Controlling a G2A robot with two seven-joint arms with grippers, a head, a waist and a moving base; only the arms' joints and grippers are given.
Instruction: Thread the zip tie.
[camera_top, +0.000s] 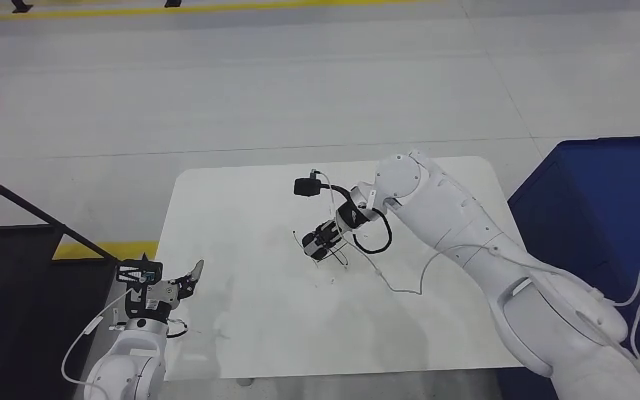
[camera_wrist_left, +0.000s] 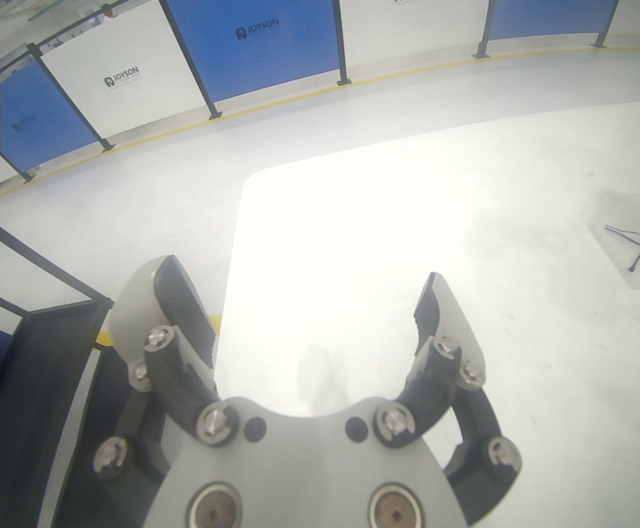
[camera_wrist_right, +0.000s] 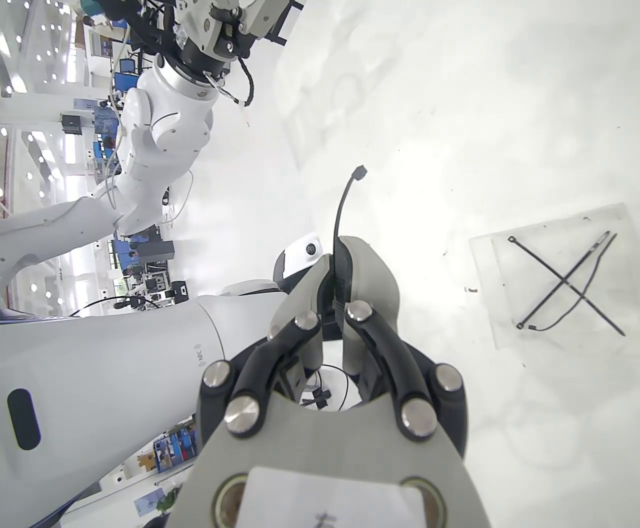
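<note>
Right end effector over the middle of the white surface, its fingers pressed together on a black zip tie. The tie's head stands clear beyond the fingertips, and the strap runs back between the pads. More zip ties lie crossed on a clear sheet on the surface, apart from the held tie. Left end effector at the surface's left edge, on the robot's side, fingers spread and holding nothing.
</note>
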